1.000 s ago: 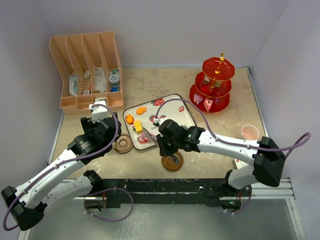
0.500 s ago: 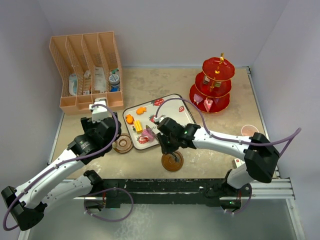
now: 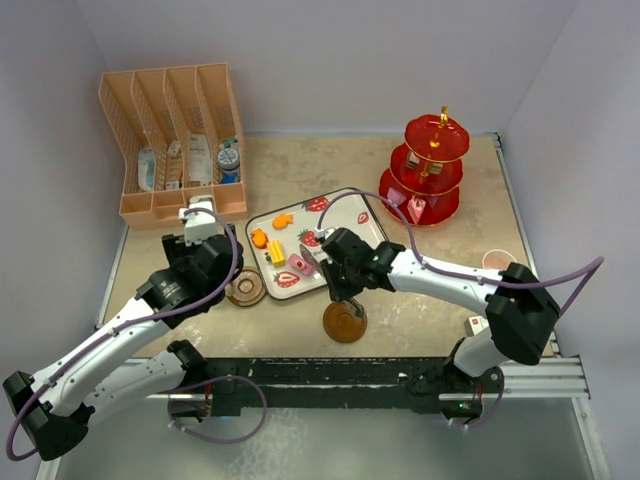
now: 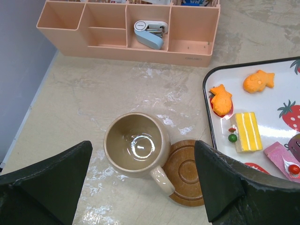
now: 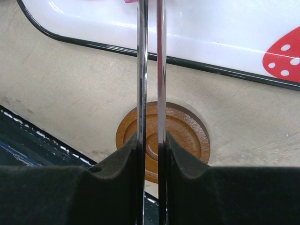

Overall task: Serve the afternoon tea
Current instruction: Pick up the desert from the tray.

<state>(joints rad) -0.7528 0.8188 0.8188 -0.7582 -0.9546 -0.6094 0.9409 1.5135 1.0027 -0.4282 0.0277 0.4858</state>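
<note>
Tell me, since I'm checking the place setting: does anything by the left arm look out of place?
The tan ceramic mug stands on the beige table beside the brown round wooden saucer, not on it; only its handle overhangs the saucer's rim. Nothing looks spilled.

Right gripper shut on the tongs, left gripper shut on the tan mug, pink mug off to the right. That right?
The left gripper part is wrong: it is open, jaws spread wide of the tan mug and not touching it, as the left wrist view shows. The right gripper shut on the tongs and the pink mug off to the right are both correct.
</note>
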